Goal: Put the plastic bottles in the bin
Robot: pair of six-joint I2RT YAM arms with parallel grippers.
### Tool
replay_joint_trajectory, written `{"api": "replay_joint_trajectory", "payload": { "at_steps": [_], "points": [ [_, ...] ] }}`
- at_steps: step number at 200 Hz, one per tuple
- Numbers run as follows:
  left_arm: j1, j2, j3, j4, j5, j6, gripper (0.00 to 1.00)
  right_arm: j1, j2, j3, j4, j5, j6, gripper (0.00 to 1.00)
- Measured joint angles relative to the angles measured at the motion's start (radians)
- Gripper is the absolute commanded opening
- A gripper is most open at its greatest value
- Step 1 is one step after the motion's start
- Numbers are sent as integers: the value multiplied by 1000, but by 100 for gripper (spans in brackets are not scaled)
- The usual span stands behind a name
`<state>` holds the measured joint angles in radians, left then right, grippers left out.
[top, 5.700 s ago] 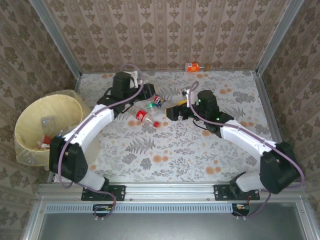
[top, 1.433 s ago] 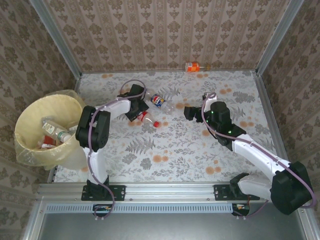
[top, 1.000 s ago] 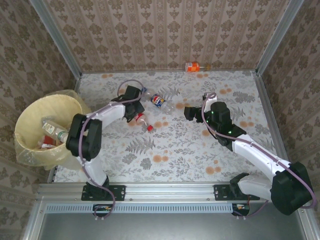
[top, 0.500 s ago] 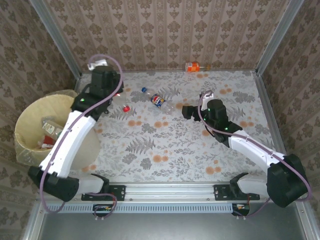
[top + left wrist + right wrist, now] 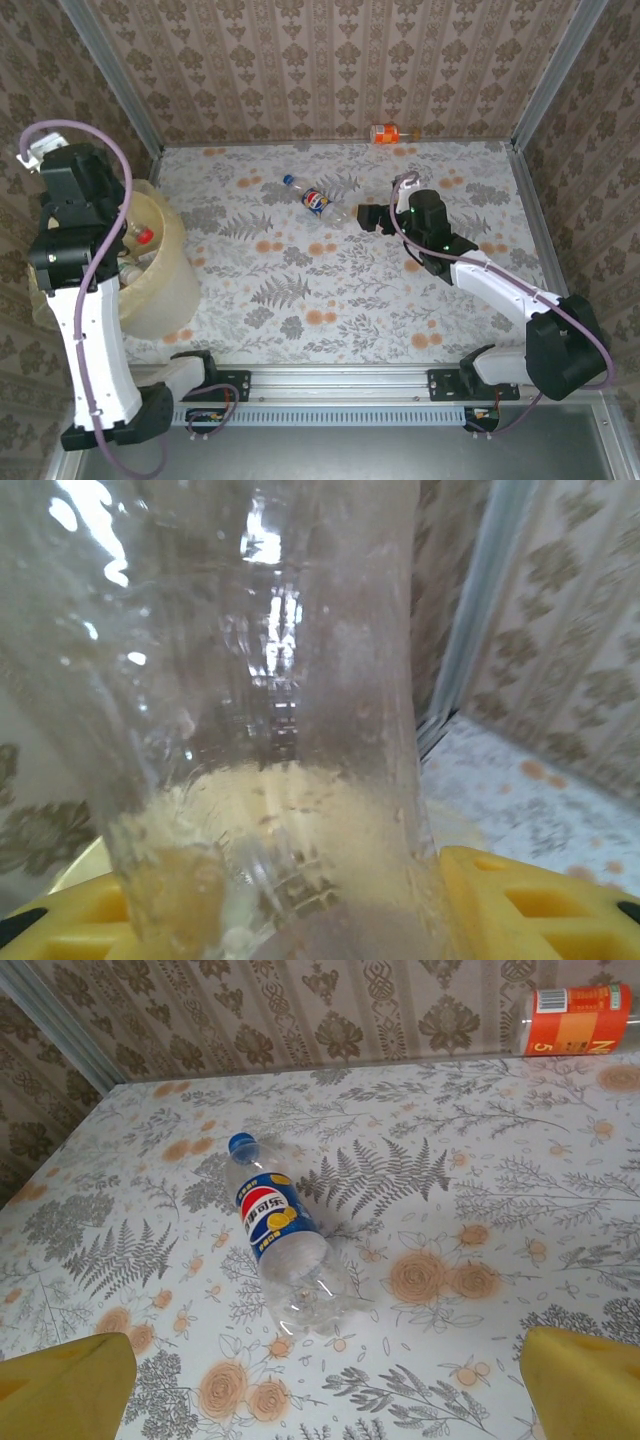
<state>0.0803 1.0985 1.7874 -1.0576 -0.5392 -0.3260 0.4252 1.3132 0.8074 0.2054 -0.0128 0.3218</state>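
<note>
My left gripper (image 5: 122, 232) is raised over the pale yellow bin (image 5: 166, 286) at the left and is shut on a clear bottle (image 5: 138, 240) with a red cap. In the left wrist view that bottle (image 5: 270, 680) stands close up between my yellow fingers (image 5: 540, 910). A blue-labelled bottle (image 5: 320, 201) with a blue cap lies on the table's far middle. My right gripper (image 5: 366, 218) is open just right of it, and the bottle (image 5: 277, 1231) lies ahead of its fingertips (image 5: 62, 1385). An orange-labelled bottle (image 5: 385, 133) lies against the back wall (image 5: 573, 1018).
The floral table (image 5: 340, 290) is walled by patterned panels with metal posts. The bin stands off the table's left edge, partly hidden behind my left arm, and its yellowish liner (image 5: 150, 192) shows at the rim.
My left arm has lifted the red-capped bottle off the table and swung it left over the bin. My right gripper has crept slightly left towards the blue-labelled bottle.
</note>
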Motion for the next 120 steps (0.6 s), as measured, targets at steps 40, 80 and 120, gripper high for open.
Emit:
{"api": "replay_joint_trajectory", "payload": {
  "at_steps": [40,80,120],
  "points": [
    [241,-1,-134,-56,156,13,59,0,5,6,-5,-13,0,100],
    [321,2,-291,-68,269,6,78,0,14,24,-18,-23,0,100],
    [323,13,-303,-83,323,-9,87,0,14,31,-23,-25,2,100]
  ]
}}
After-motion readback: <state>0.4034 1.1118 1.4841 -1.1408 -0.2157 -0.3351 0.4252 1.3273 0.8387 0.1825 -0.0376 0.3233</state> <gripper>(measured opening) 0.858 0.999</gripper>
